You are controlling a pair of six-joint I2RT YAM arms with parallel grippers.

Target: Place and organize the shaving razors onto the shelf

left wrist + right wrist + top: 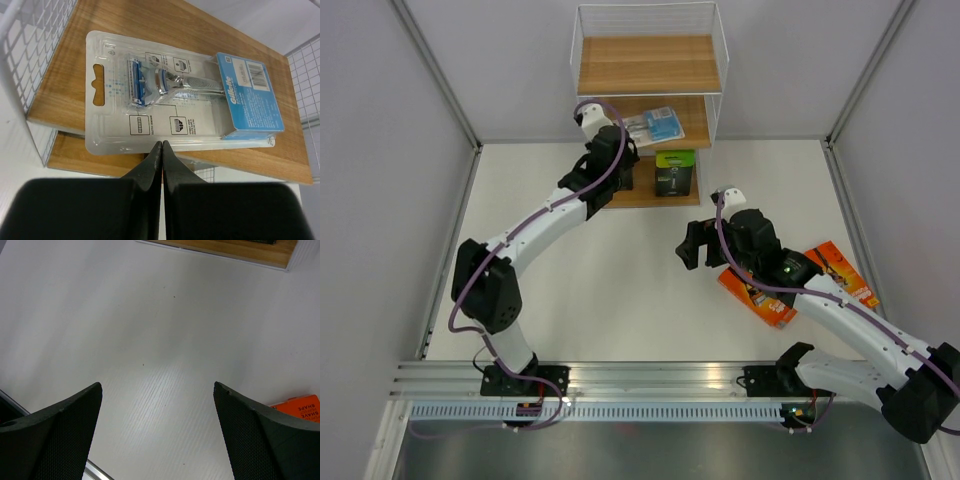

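The left end effector is fully closed, its two black fingers pressed flat against each other with no gap and nothing between them. Their tips meet right at the near edge of the clear-and-light-blue blister pack. They look to be touching the plastic rim, though contact cannot be confirmed. That pack lies flat on the middle board of the shelf, blue end to the right, and its near left corner overhangs the board's front edge.

The right end effector is spread wide and holds nothing; it hangs over bare desk, well short of the shelf.

A black and lime-green pack stands on the lowest board, just right of the left arm. Two orange packs lie on the desk under and beside the right arm — the corner of one shows at the right wrist view's lower right edge.
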